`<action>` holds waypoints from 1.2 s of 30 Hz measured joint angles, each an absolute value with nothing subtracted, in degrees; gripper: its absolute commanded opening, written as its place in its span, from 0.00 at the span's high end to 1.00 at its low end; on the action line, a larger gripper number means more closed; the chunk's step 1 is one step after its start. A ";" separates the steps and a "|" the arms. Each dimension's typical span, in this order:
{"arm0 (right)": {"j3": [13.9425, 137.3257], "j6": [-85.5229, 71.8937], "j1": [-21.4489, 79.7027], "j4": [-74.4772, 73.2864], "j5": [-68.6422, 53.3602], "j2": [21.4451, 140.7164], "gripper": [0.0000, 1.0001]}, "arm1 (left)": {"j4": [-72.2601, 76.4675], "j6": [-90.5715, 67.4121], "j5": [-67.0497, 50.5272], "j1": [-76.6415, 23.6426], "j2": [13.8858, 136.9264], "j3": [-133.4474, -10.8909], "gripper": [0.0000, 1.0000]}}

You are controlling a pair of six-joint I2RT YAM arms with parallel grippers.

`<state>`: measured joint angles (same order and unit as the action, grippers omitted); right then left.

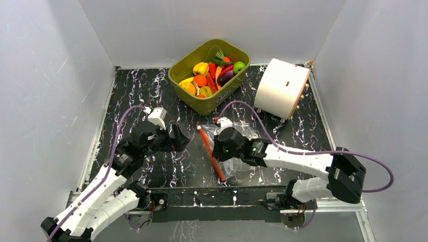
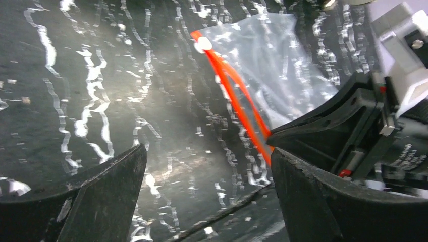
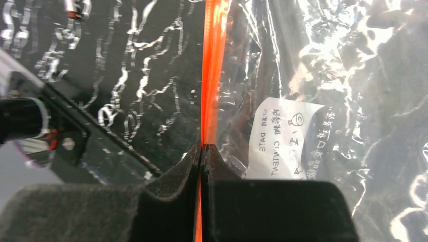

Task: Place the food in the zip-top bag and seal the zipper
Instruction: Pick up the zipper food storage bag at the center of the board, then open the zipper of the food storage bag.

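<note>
The clear zip-top bag (image 1: 233, 151) is on the black marbled table, its red-orange zipper (image 1: 211, 154) lifted along its left side. My right gripper (image 3: 202, 147) is shut on the zipper (image 3: 209, 75), pinching the strip between both fingers. A white label (image 3: 282, 136) shows through the bag's plastic. My left gripper (image 2: 207, 156) stands open just left of the bag (image 2: 272, 65), with only table between its fingers, and the zipper (image 2: 237, 96) passes close by its right finger (image 2: 323, 201). The food (image 1: 212, 75) sits in the olive-green tub (image 1: 202, 103) at the back.
A white cylindrical device (image 1: 281, 88) lies at the back right, beside the tub. Grey walls close in the table on three sides. A metal rail (image 1: 222, 194) runs along the near edge between the arm bases.
</note>
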<state>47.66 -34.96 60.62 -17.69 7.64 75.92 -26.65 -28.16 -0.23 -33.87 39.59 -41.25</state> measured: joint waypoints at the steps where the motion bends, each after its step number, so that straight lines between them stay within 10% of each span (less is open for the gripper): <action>1: 46.96 -35.66 60.62 -16.47 6.94 74.78 1.00 | -26.15 -29.80 -1.41 -33.87 39.88 -41.19 0.14; 13: 41.19 -43.75 60.62 -1.74 1.69 61.78 1.00 | -6.48 -50.39 -17.30 -33.87 43.24 -32.45 0.48; 26: 40.58 -45.63 60.62 3.77 -2.46 61.19 1.00 | 4.34 -54.92 -20.82 -33.87 45.54 -27.64 0.51; 33: 40.99 -45.28 60.62 2.17 -3.57 63.64 1.00 | 4.40 -54.61 -20.14 -33.85 45.30 -27.20 0.97; 36: 43.03 -44.91 60.64 -2.28 -1.61 63.66 1.00 | 2.22 -53.10 -18.65 -33.87 43.99 -27.73 1.00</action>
<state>43.03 -44.91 60.64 -2.28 -1.61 63.66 2.22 -53.10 -18.65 -33.87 43.99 -27.73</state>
